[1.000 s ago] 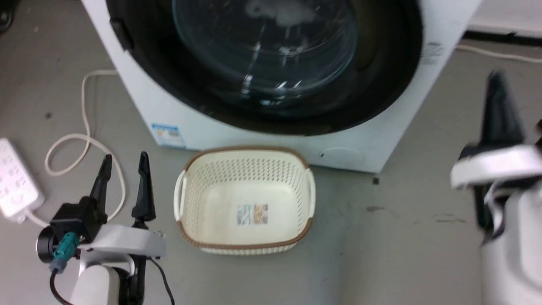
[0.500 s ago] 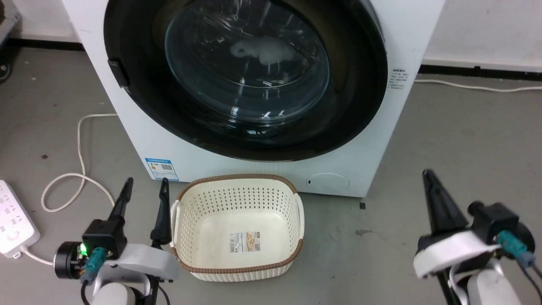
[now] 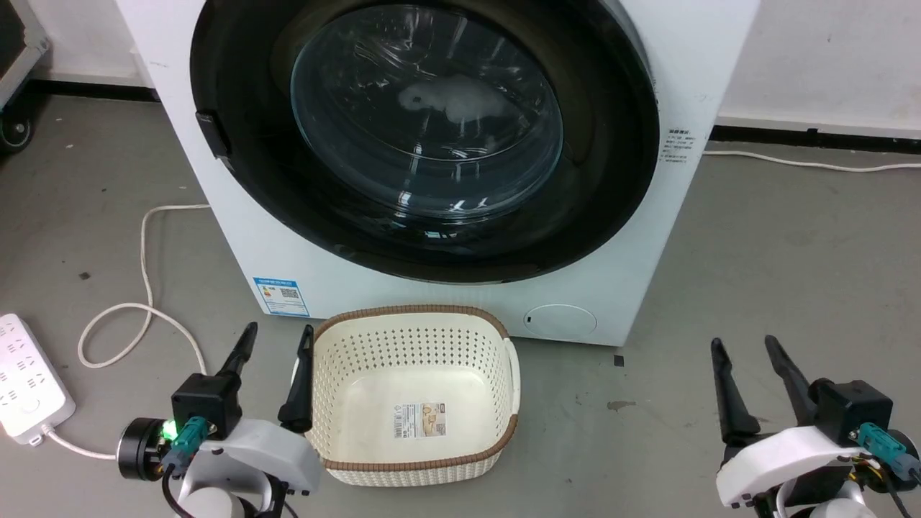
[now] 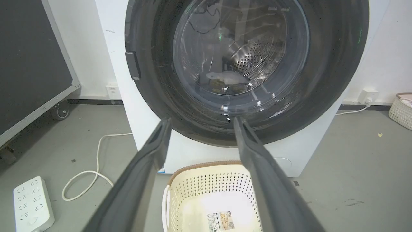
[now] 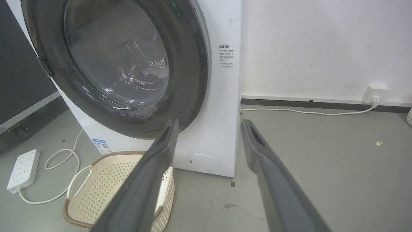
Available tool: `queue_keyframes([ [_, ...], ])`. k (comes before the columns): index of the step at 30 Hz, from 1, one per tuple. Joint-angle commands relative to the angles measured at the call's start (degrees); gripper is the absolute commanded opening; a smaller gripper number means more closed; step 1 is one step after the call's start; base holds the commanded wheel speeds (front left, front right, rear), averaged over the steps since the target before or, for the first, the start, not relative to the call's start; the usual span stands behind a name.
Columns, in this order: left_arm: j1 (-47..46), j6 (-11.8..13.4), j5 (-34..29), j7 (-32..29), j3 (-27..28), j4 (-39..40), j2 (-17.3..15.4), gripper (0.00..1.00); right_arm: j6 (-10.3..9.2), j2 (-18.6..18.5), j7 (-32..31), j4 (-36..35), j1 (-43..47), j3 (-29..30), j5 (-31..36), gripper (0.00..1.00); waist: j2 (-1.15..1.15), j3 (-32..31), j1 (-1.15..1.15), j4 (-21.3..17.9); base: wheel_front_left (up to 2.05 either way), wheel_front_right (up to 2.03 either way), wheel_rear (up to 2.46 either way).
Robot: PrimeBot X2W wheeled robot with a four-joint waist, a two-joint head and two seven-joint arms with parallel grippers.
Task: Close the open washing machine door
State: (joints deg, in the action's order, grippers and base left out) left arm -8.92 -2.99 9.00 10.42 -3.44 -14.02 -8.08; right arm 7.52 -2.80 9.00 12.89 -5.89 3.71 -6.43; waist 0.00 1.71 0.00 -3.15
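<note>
The washing machine door sits flush against the white cabinet front, so I judge the closing done. My left gripper and right gripper hang low, fingers apart and empty. Next I'd just check that it caught.

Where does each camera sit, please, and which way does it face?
Head view: high, looking down at glossy black round washing machine door and cream perforated plastic basket; left gripper, right gripper below.
Left wrist view: low, squarely facing door; own open jaws.
Right wrist view: low, facing door obliquely; own open jaws.
All share door, basket.
</note>
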Motion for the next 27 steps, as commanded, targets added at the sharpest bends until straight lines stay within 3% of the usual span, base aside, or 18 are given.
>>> queue_keyframes([
  [1, 0.57, -0.21, 0.24, -0.15, -0.11, -0.08, -0.21, 1.00, -0.03, -0.08, 0.17, 0.18, 0.86, 0.08, -0.34, 1.00, 0.00, -0.01, 0.00, -0.02, 0.00, 0.00, 0.00],
  [27, 0.43, 1.32, 3.27, -0.20, 0.41, -0.17, -0.17, 1.00, -0.03, -0.08, 2.09, 1.73, 0.68, -0.87, -0.99, 1.00, 0.00, -0.38, 0.00, -0.56, 0.00, 0.00, 0.00],
])
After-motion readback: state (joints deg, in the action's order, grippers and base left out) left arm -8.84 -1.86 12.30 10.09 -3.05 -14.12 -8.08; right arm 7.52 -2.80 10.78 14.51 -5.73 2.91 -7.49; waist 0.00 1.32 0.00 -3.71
